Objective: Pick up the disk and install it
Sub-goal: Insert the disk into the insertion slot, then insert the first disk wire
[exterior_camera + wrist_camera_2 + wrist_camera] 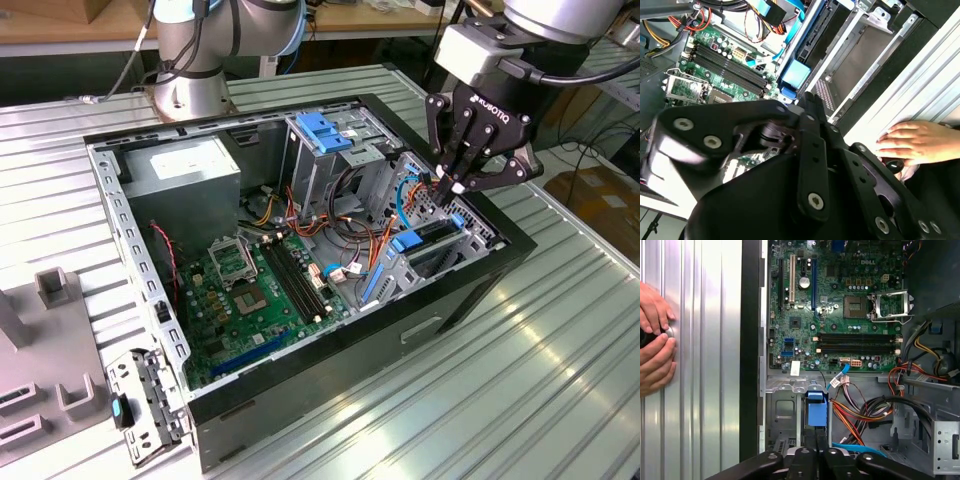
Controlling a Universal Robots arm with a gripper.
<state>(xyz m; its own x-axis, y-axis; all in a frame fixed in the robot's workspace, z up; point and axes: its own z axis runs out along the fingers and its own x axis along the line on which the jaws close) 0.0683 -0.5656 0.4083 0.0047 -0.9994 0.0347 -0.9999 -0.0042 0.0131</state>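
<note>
The computer case (330,385) lies open on a ribbed, shiny metal table (540,380). It is a black box with grey sheet-metal walls inside. In it are a green circuit board (250,290) with long black slots and a square silver socket. A dull grey power box (190,170) carries a white label whose print is too small to read. Loops of red, orange, yellow and blue cable (350,215) sit beside a blue plastic latch (322,130) on the metal cage. The disk (432,238) stands on edge in the bay at the exterior view's right side of the case. It is a thin dark slab edged in blue plastic, and its blue end piece (817,412) faces the board. The arm reaches down from above. Its black, jointed gripper (450,190) has white lettering on its body and points straight down at that bay. The fingers (806,460) are drawn together and do not pinch the disk. I cannot tell whether their tips touch it or are clear of it. A person's hands (655,347) rest on the table beside the case.
</note>
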